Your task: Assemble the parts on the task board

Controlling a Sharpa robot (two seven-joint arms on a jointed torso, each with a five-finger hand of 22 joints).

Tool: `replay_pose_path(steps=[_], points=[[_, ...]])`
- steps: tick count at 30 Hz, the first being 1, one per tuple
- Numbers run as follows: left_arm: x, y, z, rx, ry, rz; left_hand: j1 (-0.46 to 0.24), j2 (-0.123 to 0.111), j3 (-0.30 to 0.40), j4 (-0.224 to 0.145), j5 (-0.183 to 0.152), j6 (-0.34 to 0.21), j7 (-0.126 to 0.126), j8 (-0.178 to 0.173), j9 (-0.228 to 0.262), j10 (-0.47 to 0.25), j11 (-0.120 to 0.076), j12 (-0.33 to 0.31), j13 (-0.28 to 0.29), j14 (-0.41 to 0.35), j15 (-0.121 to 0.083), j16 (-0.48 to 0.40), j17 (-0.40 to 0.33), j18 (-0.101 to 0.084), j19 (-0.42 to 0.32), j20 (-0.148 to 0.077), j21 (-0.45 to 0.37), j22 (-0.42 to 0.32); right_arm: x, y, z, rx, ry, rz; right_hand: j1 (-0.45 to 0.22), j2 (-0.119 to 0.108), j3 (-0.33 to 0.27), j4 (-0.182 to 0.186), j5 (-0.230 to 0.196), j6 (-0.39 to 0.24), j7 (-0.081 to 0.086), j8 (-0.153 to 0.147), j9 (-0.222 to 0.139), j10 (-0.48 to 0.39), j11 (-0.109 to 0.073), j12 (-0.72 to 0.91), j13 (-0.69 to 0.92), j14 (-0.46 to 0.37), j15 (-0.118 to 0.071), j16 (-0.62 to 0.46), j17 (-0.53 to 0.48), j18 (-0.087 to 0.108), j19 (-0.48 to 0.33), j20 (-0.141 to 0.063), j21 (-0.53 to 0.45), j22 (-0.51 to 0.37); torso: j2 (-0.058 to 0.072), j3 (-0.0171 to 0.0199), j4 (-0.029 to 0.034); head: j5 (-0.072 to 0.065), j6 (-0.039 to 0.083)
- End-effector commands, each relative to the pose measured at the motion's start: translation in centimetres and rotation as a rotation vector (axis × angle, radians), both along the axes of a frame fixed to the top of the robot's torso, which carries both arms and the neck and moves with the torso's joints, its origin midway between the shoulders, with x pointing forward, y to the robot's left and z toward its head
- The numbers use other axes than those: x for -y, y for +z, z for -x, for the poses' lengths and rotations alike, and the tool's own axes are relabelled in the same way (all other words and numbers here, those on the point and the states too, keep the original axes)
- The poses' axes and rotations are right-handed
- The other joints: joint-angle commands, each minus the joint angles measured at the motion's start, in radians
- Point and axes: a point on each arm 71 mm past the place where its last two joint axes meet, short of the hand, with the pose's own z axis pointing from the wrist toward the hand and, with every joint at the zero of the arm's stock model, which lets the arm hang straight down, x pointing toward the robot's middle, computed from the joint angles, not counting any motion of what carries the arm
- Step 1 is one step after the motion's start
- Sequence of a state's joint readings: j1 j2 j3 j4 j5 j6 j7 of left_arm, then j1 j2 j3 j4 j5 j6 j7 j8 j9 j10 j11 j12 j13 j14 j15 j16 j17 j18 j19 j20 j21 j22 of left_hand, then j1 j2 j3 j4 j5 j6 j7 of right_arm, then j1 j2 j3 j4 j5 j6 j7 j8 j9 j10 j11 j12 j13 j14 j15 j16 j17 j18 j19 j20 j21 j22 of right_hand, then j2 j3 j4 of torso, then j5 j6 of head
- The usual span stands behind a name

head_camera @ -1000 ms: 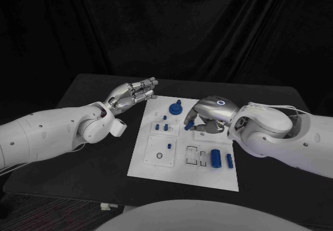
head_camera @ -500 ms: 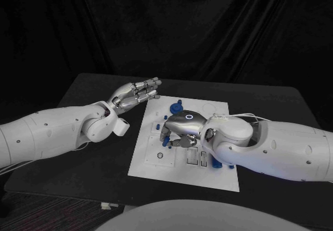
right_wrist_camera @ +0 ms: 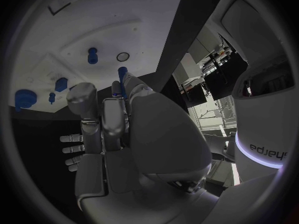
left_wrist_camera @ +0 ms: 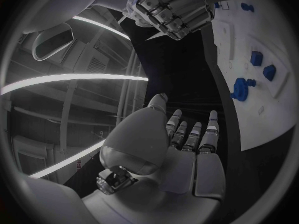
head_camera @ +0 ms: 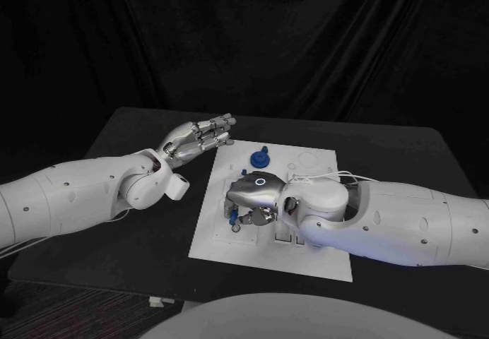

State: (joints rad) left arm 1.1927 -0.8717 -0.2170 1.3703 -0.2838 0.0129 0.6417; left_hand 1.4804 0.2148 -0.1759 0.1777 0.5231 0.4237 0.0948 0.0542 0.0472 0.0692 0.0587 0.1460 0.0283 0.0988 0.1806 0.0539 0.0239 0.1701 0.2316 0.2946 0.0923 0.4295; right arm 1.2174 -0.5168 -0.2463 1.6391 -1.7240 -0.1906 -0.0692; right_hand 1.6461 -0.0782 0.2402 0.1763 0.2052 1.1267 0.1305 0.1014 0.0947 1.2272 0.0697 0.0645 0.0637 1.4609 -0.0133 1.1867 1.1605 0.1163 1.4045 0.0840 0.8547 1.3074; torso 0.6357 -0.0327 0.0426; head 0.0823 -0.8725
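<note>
The right hand and its arm lie low across the middle of the task board, blocking access there. Beyond the board's far left corner the left hand hovers over bare worktop. The board's far edge near the blue knob stays uncovered.

Lab: black drape, black table.

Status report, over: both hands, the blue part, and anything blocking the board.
Left hand open, beside task board. Right hand over board, pinching blue part in its fingers. Right arm covers board's middle; nothing else obstructing.
</note>
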Motion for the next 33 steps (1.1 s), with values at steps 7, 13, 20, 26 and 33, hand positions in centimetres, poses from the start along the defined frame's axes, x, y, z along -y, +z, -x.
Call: replay_pose_path(steps=[7,13,20,26,33], points=[[0.1,0.1,0.0,0.003,-0.008,0.018,0.01,0.006,0.004,-0.007,0.005,0.001,-0.001,0.003,0.001,-0.001,0.007,0.002,0.001,-0.001,-0.001,0.004,0.0,-0.004,0.004,-0.003,0.003,-0.002,0.2,-0.8,-0.1,0.026,0.003,0.07,-0.003,-0.009,0.01,-0.001,0.005,0.005,0.0,-0.007,0.001,0.011,-0.001,0.001,0.001,0.02,-0.001,0.005,0.003,-0.009,0.008,0.002,0.008,0.124,0.001,-0.001,-0.002,-0.002,0.0],[0.2,0.0,0.0,0.002,-0.009,0.019,0.01,0.006,0.004,-0.007,0.005,0.001,-0.001,0.003,0.001,-0.001,0.007,0.002,0.001,-0.001,-0.001,0.004,0.0,-0.004,0.004,-0.003,0.003,-0.002,0.3,-1.2,0.0,0.021,0.002,0.075,-0.002,-0.01,0.012,-0.004,0.009,0.007,0.0,-0.008,0.001,0.014,-0.002,0.002,0.001,0.019,-0.001,0.005,0.003,-0.01,0.007,0.002,0.011,0.124,0.0,-0.0007,-0.004,0.0,0.0],[0.1,0.0,0.0,0.001,-0.009,0.018,0.011,0.007,0.006,-0.008,0.005,0.001,-0.002,0.003,0.001,-0.002,0.006,0.002,0.001,-0.001,-0.001,0.004,0.0,-0.005,0.005,-0.003,0.003,-0.003,0.4,-1.7,0.2,0.012,0.001,0.075,-0.003,-0.011,0.014,-0.005,0.011,0.011,-0.001,-0.007,0.001,0.018,-0.003,0.003,0.002,0.017,-0.001,0.005,0.002,-0.009,0.006,0.002,0.01,0.124,-0.001,-0.0007,-0.0072,0.004,0.0],[0.2,0.0,0.0,0.0,-0.011,0.018,0.011,0.007,0.006,-0.008,0.005,0.001,-0.002,0.003,0.001,-0.002,0.006,0.002,0.001,-0.001,-0.001,0.004,0.0,-0.005,0.005,-0.003,0.003,-0.003,0.3,-2.0,0.5,0.004,0.001,0.07,-0.005,-0.012,0.014,-0.005,0.011,0.014,-0.001,-0.007,0.002,0.022,-0.004,0.004,0.002,0.017,-0.002,0.006,0.004,-0.009,0.005,0.001,0.013,0.124,-0.001,0.0002,-0.0059,0.0,0.0],[0.2,0.0,0.0,-0.001,-0.012,0.018,0.011,0.008,0.007,-0.008,0.005,0.004,-0.002,0.003,0.001,-0.002,0.006,0.002,0.0,0.0,-0.001,0.005,0.001,-0.005,0.005,-0.003,0.003,-0.002,0.3,-2.2,0.6,-0.001,0.0,0.067,-0.007,-0.013,0.015,-0.006,0.01,0.017,-0.002,-0.007,0.002,0.026,-0.005,0.005,0.003,0.017,-0.003,0.008,0.006,-0.01,0.006,0.001,0.018,0.124,-0.002,0.0001,-0.0046,-0.002,0.0]])
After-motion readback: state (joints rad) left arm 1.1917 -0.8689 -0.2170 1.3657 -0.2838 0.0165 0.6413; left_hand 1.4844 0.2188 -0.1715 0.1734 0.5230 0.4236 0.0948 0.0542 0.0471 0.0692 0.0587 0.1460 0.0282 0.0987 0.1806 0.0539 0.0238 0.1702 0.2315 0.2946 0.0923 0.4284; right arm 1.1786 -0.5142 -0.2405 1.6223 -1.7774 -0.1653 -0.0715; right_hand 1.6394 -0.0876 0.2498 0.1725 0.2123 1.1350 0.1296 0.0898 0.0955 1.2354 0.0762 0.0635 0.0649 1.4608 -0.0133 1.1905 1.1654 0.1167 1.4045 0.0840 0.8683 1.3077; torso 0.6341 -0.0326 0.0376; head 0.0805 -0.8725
